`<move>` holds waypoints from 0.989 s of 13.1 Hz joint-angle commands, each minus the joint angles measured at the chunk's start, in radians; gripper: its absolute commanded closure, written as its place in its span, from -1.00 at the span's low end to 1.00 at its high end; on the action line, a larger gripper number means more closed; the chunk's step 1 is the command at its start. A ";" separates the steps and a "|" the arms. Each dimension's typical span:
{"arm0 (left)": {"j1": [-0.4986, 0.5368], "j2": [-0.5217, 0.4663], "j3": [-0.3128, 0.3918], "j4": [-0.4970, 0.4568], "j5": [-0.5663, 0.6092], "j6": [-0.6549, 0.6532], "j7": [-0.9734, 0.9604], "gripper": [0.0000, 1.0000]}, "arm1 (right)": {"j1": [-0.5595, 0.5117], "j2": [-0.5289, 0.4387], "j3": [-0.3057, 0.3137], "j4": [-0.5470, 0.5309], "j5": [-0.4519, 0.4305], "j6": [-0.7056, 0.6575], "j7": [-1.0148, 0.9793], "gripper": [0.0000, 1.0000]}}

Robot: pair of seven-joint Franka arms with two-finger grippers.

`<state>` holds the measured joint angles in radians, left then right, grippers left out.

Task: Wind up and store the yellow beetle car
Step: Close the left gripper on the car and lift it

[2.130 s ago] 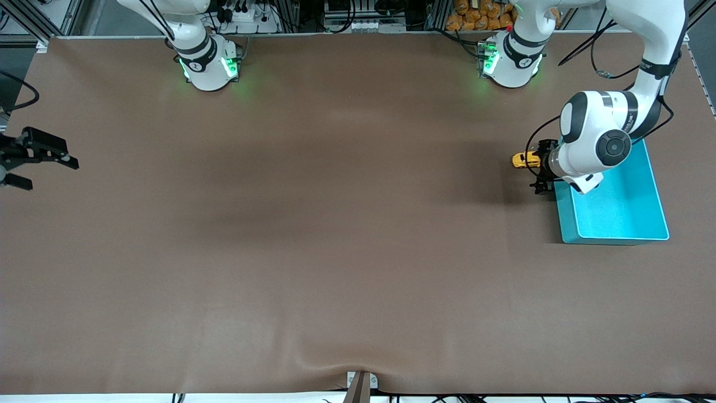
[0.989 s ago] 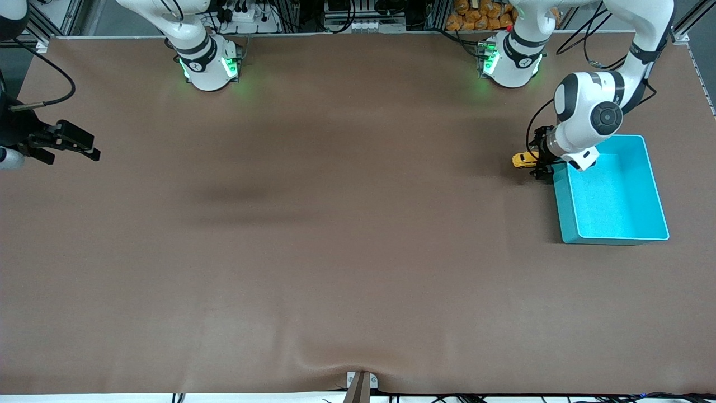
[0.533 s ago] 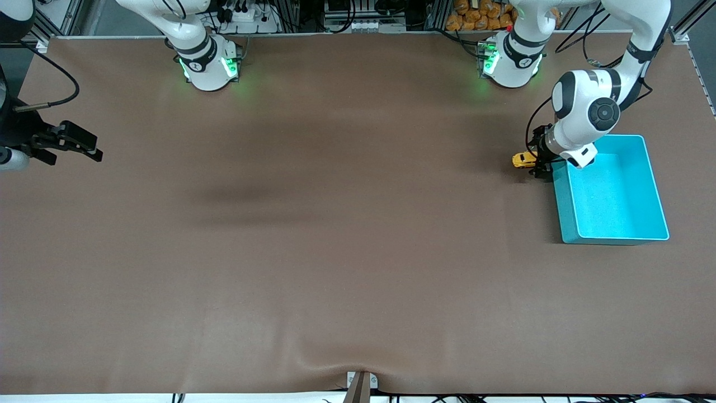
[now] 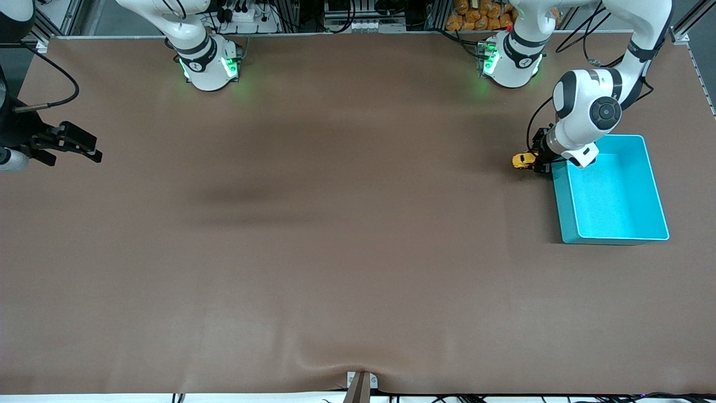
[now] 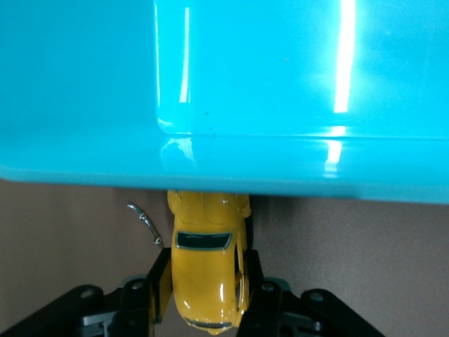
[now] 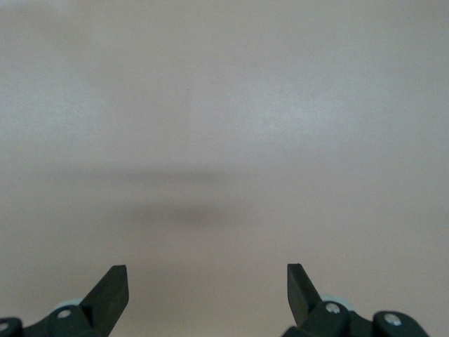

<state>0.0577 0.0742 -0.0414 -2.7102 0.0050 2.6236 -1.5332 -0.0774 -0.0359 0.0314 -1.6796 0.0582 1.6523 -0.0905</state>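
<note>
The yellow beetle car (image 4: 522, 160) sits low by the table, right beside the outer wall of the cyan bin (image 4: 615, 196), at the bin's corner nearest the arm bases. My left gripper (image 4: 538, 159) is shut on the car. In the left wrist view the car (image 5: 205, 270) sits between both black fingers (image 5: 156, 281), with one end tucked under the bin's rim (image 5: 224, 179). My right gripper (image 4: 84, 148) waits open and empty over the table edge at the right arm's end. It also shows in the right wrist view (image 6: 207, 288).
The brown table mat (image 4: 335, 224) is bare apart from the bin and the car. A small metal hook (image 5: 144, 221) lies on the mat beside the car. The bin holds nothing.
The left arm's wrist has swung from over the bin toward the arm bases while the car stayed at the bin's corner. The right gripper came a little farther in over the table.
</note>
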 commanded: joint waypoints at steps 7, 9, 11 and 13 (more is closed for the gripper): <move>-0.001 -0.062 -0.101 0.074 0.010 0.000 -0.013 1.00 | 0.013 -0.012 -0.005 -0.014 -0.014 -0.005 0.012 -1.00; -0.001 -0.063 -0.142 0.157 0.010 -0.101 0.007 1.00 | 0.013 -0.010 -0.004 -0.014 -0.014 -0.005 0.012 -1.00; 0.001 -0.088 -0.166 0.266 0.012 -0.259 0.088 1.00 | 0.013 -0.007 -0.005 -0.014 -0.014 -0.005 0.011 -1.00; 0.013 -0.106 -0.163 0.331 0.012 -0.365 0.235 1.00 | 0.013 -0.006 -0.005 -0.014 -0.014 -0.005 0.011 -1.00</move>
<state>0.0520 0.0022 -0.2039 -2.4311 0.0061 2.3552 -1.4085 -0.0772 -0.0353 0.0318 -1.6879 0.0581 1.6503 -0.0905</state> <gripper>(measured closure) 0.555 0.000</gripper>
